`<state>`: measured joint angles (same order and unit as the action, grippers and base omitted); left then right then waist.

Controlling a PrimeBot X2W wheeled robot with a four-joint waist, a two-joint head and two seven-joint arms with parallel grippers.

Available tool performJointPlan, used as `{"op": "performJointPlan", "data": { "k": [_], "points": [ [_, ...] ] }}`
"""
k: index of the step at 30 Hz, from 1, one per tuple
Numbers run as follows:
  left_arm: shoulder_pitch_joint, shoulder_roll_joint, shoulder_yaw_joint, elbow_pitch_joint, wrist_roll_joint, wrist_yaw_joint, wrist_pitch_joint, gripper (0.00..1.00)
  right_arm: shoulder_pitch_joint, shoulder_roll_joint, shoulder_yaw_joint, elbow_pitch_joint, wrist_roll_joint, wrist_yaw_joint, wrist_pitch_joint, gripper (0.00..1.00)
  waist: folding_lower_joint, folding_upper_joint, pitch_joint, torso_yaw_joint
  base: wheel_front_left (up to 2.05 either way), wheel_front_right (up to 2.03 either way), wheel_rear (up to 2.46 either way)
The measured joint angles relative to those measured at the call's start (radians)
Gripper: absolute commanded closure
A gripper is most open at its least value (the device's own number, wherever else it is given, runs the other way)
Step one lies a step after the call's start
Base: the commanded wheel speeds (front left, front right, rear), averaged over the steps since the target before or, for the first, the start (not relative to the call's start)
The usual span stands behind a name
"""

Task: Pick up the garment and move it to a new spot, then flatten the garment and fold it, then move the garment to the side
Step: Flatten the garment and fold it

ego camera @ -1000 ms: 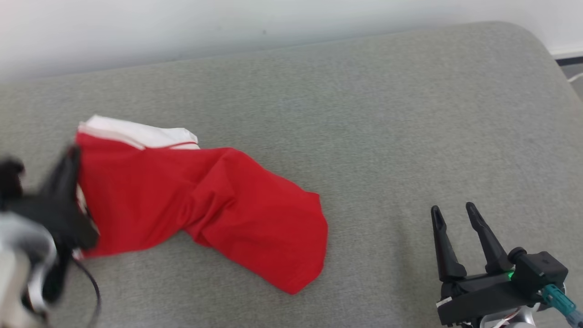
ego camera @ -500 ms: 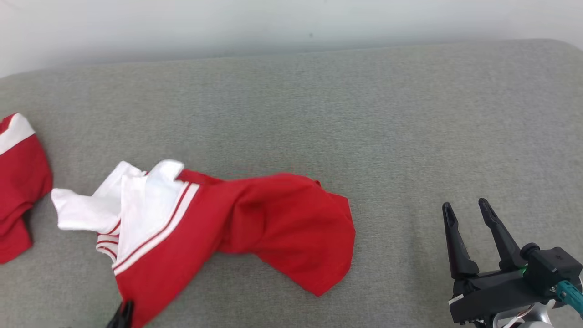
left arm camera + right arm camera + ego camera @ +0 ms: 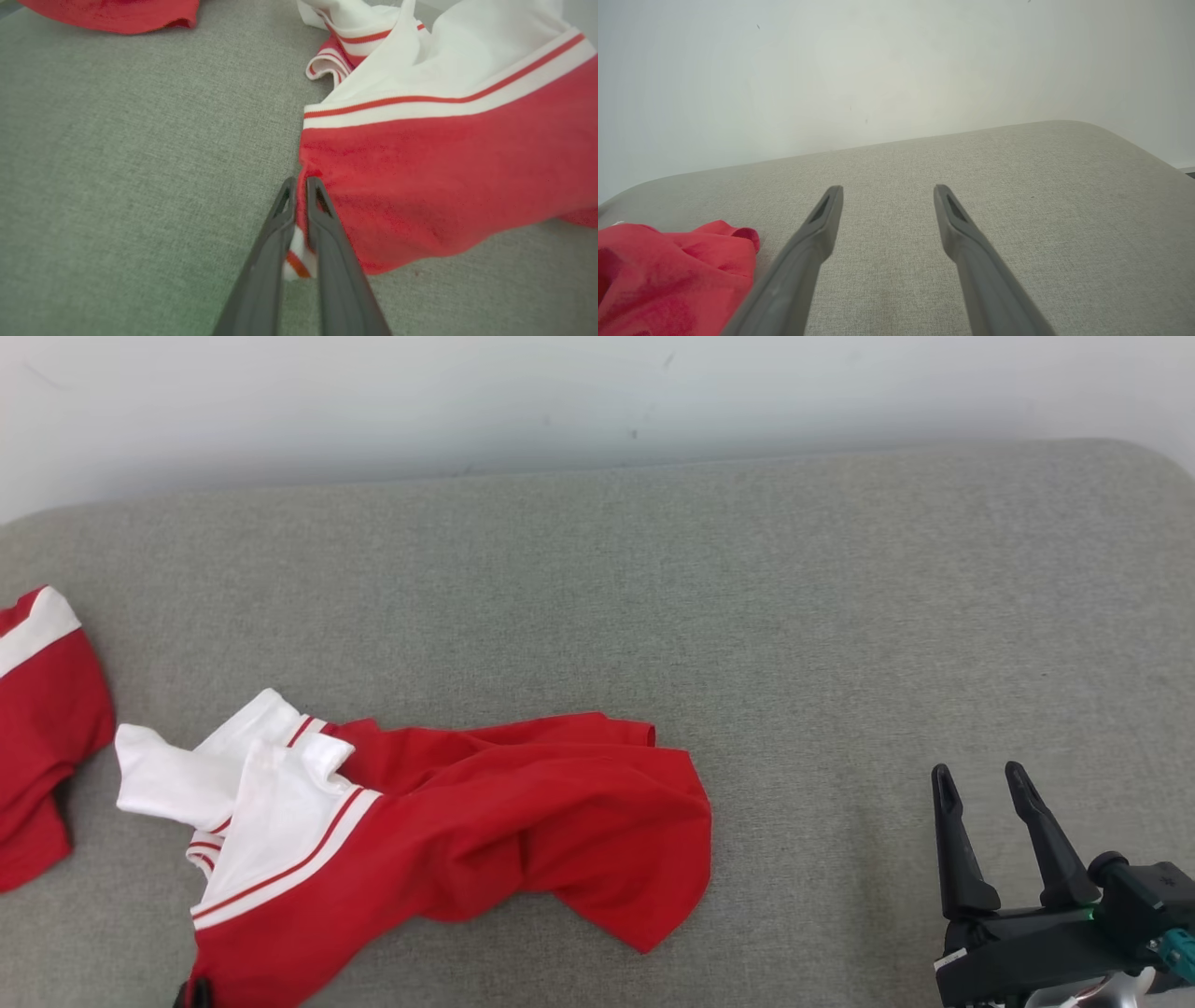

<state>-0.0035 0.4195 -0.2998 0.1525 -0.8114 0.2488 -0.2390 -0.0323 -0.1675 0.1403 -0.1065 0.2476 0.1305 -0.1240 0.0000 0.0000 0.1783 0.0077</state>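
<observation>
Our left claw is pinched tight on the garment, a red knit piece with a broad white band edged in thin red stripes. Its two long dark fingers lie almost together, with a small white-and-red fold of hem caught between them. From that pinch the cloth spreads away past the fingertips and to their right in the left wrist view, the white band lying farthest out.

On the wide grey woven cushion the garment lies crumpled across the cushion's left half, close to its front edge. The white band points toward the cushion's left end, and the red body is bunched in soft folds toward the cushion's middle.

Our right claw is at the cushion's right front part, fingers spread wide with nothing between them, well apart from the garment. In the right wrist view the right claw points toward the cushion's rear edge, and the garment lies off to its left.

A second red cloth with a white stripe lies at the cushion's left end, parted from the garment by a strip of bare grey. A pale plain wall rises behind the cushion's rear edge.
</observation>
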Motion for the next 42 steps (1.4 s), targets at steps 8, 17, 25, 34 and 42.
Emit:
{"op": "performJointPlan", "data": {
  "k": [8, 17, 25, 34, 42],
  "points": [
    [-0.045, -0.031, 0.048, -0.091, 0.077, 0.086, -0.017, 0.0, 0.006, 0.015, -0.022, -0.001, -0.004, 0.0, -0.004, 0.0, 0.0, 0.0, -0.03, -0.028, 0.0, 0.0, 0.0],
    [-0.147, -0.044, 0.019, -0.253, 0.229, 0.133, -0.019, 0.0, -0.004, 0.013, -0.039, -0.001, -0.02, 0.0, -0.005, 0.0, 0.0, 0.0, -0.065, -0.029, 0.0, 0.0, 0.0],
    [-0.218, -0.024, -0.049, -0.272, 0.307, 0.132, 0.006, 0.0, -0.012, 0.004, -0.011, 0.005, -0.037, 0.0, 0.009, 0.0, 0.0, 0.0, -0.115, -0.021, 0.0, 0.0, 0.0],
    [-0.168, -0.022, -0.097, -0.226, 0.322, 0.144, 0.027, 0.0, 0.038, -0.008, 0.052, 0.014, -0.038, 0.0, 0.041, 0.0, 0.0, -0.0001, -0.163, -0.021, 0.0, 0.0, 0.0],
    [-0.138, -0.016, -0.11, -0.199, 0.328, 0.149, 0.026, 0.0, 0.081, -0.015, 0.059, 0.006, -0.038, 0.0, 0.058, 0.0, 0.0, 0.0, -0.188, -0.019, 0.0, 0.0, 0.0]
  ]
}}
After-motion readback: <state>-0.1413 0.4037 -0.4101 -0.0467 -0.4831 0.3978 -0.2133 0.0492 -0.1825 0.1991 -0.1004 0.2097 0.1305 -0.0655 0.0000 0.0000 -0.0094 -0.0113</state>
